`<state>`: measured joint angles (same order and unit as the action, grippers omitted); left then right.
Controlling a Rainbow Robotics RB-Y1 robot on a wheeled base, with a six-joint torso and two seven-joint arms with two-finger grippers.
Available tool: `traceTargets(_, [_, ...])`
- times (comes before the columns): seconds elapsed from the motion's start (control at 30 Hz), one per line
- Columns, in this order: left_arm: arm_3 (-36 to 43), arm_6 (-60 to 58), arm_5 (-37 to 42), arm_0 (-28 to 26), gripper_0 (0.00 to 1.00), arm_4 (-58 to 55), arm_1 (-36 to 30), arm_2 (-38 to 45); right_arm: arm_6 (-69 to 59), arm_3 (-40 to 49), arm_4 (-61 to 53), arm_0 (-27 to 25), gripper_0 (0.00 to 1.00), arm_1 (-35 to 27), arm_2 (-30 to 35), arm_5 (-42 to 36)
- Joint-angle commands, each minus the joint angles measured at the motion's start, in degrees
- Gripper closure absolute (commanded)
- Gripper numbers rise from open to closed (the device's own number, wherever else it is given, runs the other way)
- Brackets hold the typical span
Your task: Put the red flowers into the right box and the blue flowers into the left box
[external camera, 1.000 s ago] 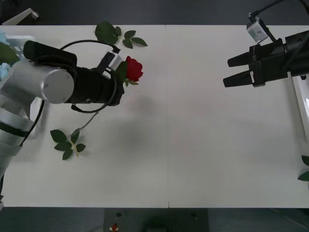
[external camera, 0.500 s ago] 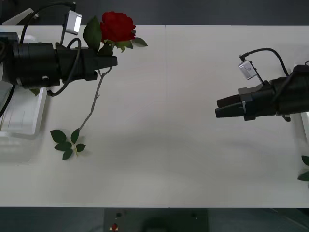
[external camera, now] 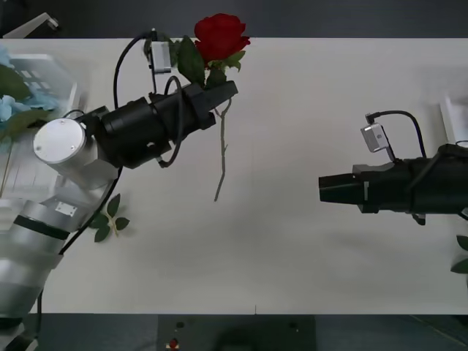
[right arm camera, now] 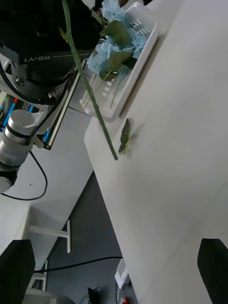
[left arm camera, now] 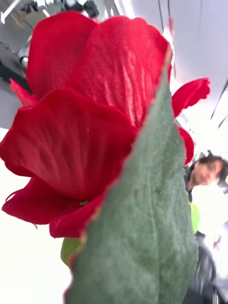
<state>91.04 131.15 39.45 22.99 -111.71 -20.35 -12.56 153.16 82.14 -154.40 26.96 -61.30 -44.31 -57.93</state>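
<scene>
Now lifted off the white table [external camera: 307,131]: deep-red cloth rose [external camera: 219,35], pinched tight in left hand [external camera: 228,89], nearer open right hand [external camera: 322,189].

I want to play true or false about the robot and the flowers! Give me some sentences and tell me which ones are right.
1. The left gripper holds a red rose up off the table. True.
2. The rose's stem lies flat on the table. False: it hangs down from the gripper with its tip in the air.
3. Blue flowers are already in the slatted basket. True.
4. The right gripper is carrying a blue flower. False: it holds nothing, and its fingers are open.
5. A loose leaf sprig lies on the table near the left arm. True.
</scene>
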Motion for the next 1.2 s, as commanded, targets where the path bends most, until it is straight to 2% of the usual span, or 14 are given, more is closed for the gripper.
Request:
traceTargets(0.03, [1.1,2.6,-4.9,1.0,1.00,-0.5,4.1,-2.5,1.8,1.7,-0.2,-2.8,0.00,3.0,1.6,0.5])
traceTargets(0.4, [1.0,2.0,-12.3,1.8,1.00,-0.4,10.2,-6.0,1.8,1.8,-0.2,-3.9,0.00,9.3,3.4,6.2])
traceTargets(1.03, [-0.3,1.3,-12.9,3.0,1.00,-0.4,10.4,-6.5,1.8,3.2,-0.2,-2.1,0.00,17.9,6.5,11.5])
traceTargets(1.1, [-0.3,1.3,-12.9,3.0,1.00,-0.4,10.4,-6.5,1.8,3.2,-0.2,-1.8,0.20,18.7,6.7,12.1])
traceTargets(1.13, [-0.3,1.3,-12.9,3.0,1.00,-0.4,10.4,-6.5,1.8,3.2,-0.2,-1.8,0.26,18.8,6.9,12.1])
traceTargets(1.2, [-0.3,1.2,-12.9,3.0,1.00,-0.4,10.4,-6.5,1.8,3.2,-0.2,-1.7,0.51,19.1,7.0,12.8])
